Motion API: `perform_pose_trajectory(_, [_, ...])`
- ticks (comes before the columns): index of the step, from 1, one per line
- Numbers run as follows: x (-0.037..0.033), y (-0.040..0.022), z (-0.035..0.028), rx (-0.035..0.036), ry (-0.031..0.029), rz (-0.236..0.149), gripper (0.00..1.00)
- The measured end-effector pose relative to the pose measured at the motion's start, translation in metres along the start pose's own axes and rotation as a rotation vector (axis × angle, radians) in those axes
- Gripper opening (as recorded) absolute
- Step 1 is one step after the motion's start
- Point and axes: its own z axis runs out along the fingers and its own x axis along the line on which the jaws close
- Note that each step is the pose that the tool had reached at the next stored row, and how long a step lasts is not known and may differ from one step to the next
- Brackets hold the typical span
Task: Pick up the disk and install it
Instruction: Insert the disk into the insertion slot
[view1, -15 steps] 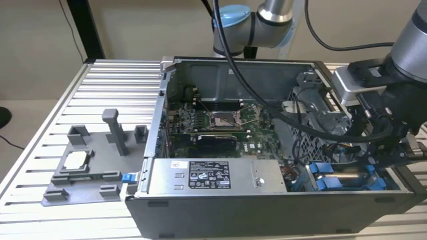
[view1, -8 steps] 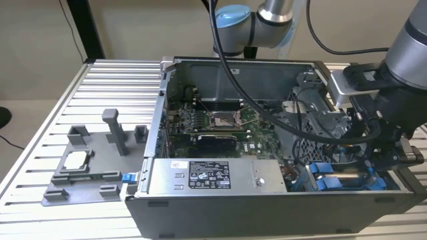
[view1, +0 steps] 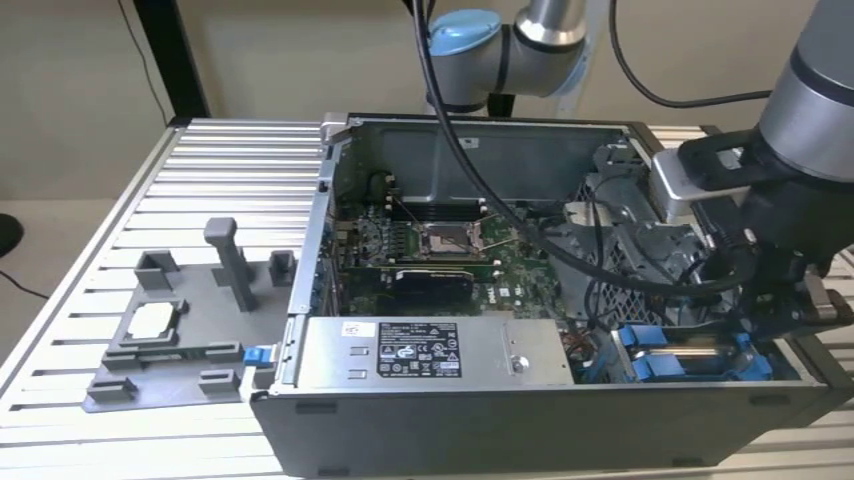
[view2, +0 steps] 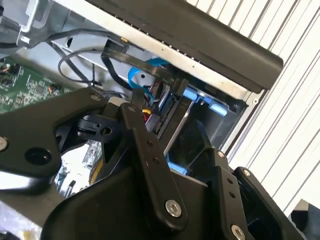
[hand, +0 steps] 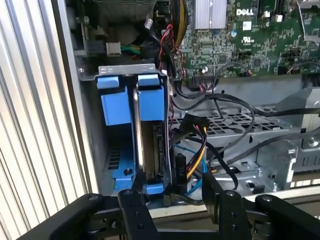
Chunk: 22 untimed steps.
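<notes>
The disk (hand: 151, 145) stands on edge in the drive bay at the front corner of the open computer case (view1: 534, 420), on the exterior view's right. Its blue plastic bracket (hand: 150, 97) shows at the far end, beside a second blue bracket (hand: 112, 105). In the exterior view the disk (view1: 697, 353) lies between blue brackets under the arm. My gripper (hand: 172, 192) reaches down over the disk's near end, open: both fingers are still above it. In the second wrist view my gripper (view2: 175, 132) is above the disk's dark face (view2: 192, 142).
Yellow, orange and black cables (hand: 192, 150) crowd beside the disk. A grey power supply box (view1: 414, 350) fills the case front, with the green motherboard (view1: 441, 240) behind. On the slatted table (view1: 227, 180), at the exterior view's left, a grey fixture (view1: 174, 350) holds a small silver chip (view1: 154, 318).
</notes>
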Motion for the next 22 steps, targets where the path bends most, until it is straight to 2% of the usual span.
perform_pose_trajectory(1, [0.0003,0.0035,-0.0006,0.0109,-0.0013,-0.001,1.0])
perform_pose_trajectory(3, [0.0008,0.0111,-0.002,0.0238,-0.0027,-0.003,1.0])
perform_pose_trajectory(5, [0.0012,0.0177,-0.0023,0.04,-0.0046,-0.004,1.0])
perform_pose_trajectory(7, [0.0011,0.0192,-0.0016,0.0487,-0.0057,-0.005,1.0])
perform_pose_trajectory(15, [0.0011,0.0194,-0.0009,0.0515,-0.007,-0.005,1.0])
perform_pose_trajectory(20, [-0.0004,0.02,0.0007,0.0544,-0.0143,-0.004,1.0])
perform_pose_trajectory(22, [-0.0017,0.0201,0.0008,0.0547,-0.0148,-0.004,1.0])
